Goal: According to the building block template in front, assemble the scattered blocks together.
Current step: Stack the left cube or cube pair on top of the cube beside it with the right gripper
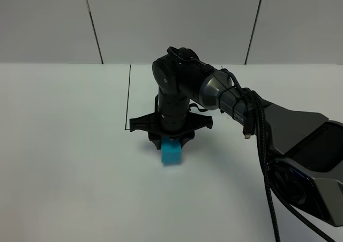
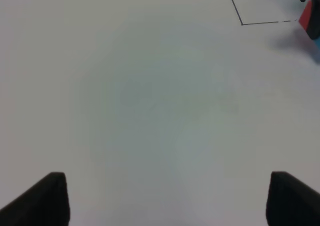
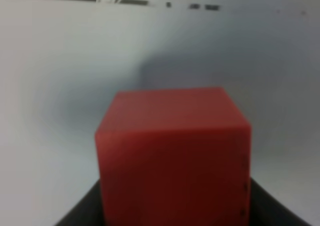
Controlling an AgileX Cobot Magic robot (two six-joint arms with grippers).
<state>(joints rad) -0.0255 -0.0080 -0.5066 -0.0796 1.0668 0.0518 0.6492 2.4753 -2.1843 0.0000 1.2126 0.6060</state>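
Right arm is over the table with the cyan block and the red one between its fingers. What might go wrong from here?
1. The small matte red cube fills the right wrist view, and the right arm hides it from the high camera, so its alignment with the small matte cyan cube cannot be checked.
2. That cyan cube is held in the right gripper with the red one; it may drop onto the smooth white table.

A block [image 1: 172, 153] is held above the table [image 1: 64, 167] in the right claw [image 1: 170, 140].
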